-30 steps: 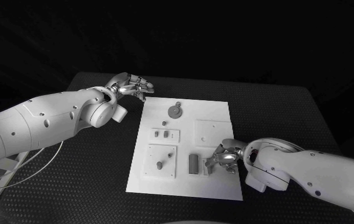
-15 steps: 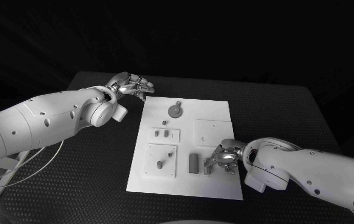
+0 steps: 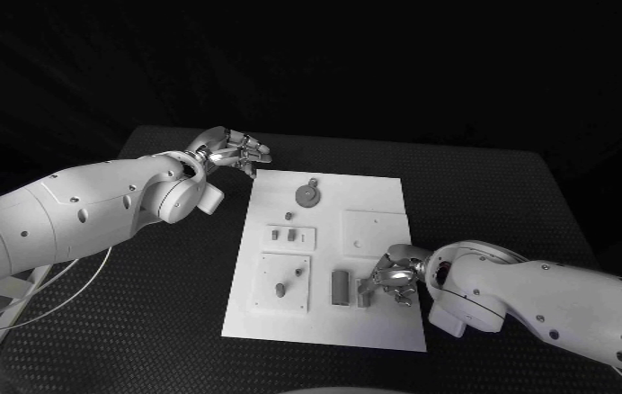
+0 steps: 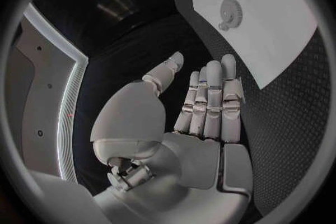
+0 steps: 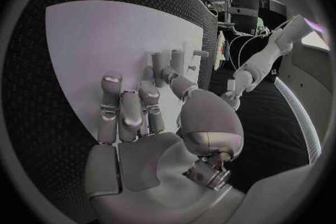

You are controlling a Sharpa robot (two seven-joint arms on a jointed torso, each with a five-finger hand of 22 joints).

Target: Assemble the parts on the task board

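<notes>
The white task board [image 3: 324, 322] lies mid-table with small grey parts on it. A round toothed part [image 3: 307, 197] sits near its far end and also shows in the left wrist view [image 4: 229, 11]. An upright grey block [image 3: 341, 288] and a smaller piece [image 3: 364, 293] stand near the board's right front. My right hand [image 3: 393, 279] rests over the board beside them. In the right wrist view its fingers [image 5: 129, 115] are curled over the board [image 5: 91, 39], with the thumb tip next to the upright pieces [image 5: 168, 60]. My left hand [image 3: 234, 153] hovers off the board's far left corner, fingers [image 4: 210, 98] straight, holding nothing.
Small raised plates on the board carry more pieces: two stubs [image 3: 285, 234], a peg [image 3: 287, 217] and two parts on the near-left plate [image 3: 280, 291]. A bare square plate [image 3: 373, 229] sits just beyond my right hand. Black textured table [image 3: 155, 322] surrounds the board.
</notes>
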